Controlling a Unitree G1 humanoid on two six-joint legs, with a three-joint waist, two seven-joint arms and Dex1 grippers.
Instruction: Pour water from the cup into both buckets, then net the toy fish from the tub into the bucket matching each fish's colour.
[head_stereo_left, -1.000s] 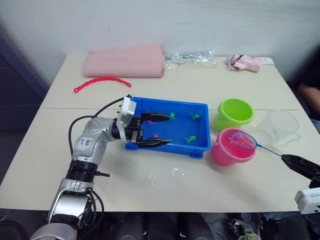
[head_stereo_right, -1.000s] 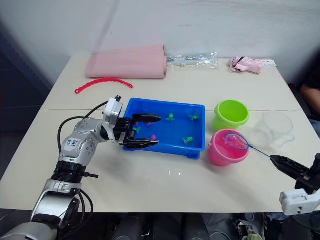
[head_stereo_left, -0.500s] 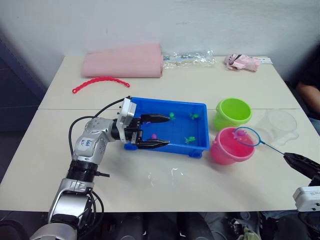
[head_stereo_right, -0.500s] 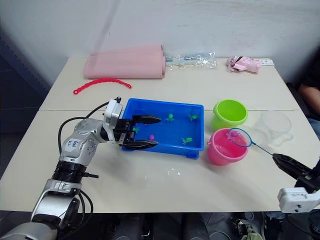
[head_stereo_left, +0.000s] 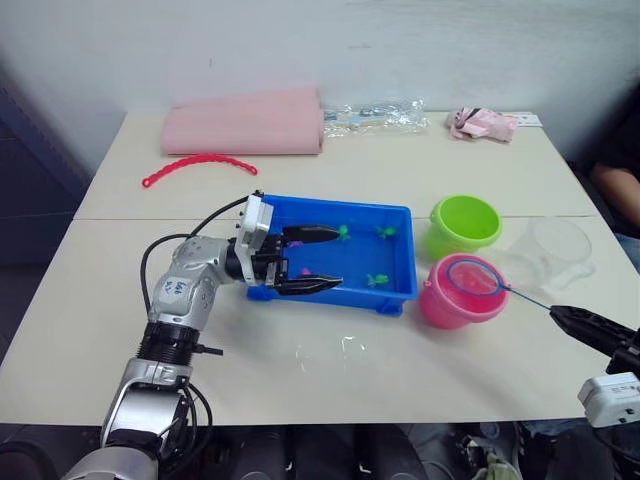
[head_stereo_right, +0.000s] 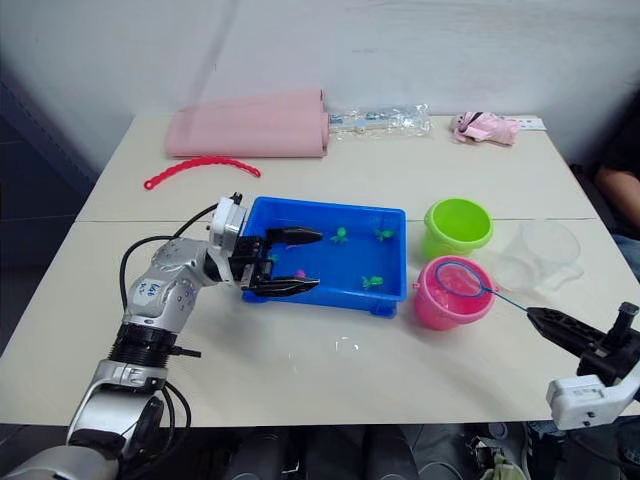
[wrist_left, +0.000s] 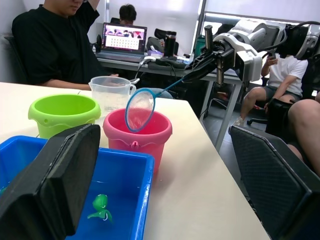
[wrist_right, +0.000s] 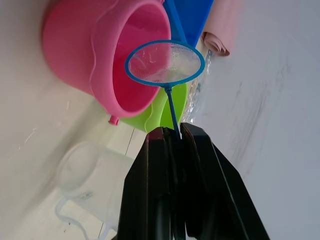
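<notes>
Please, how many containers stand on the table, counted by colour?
Blue: 1, the tub
Green: 1, the green bucket
Pink: 1, the pink bucket
Clear: 1, the cup
Total: 4

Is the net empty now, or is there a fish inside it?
Empty, as far as can be seen. The net, held by the right gripper over the pink bucket, shows only clear mesh in both wrist views, no fish.
</notes>
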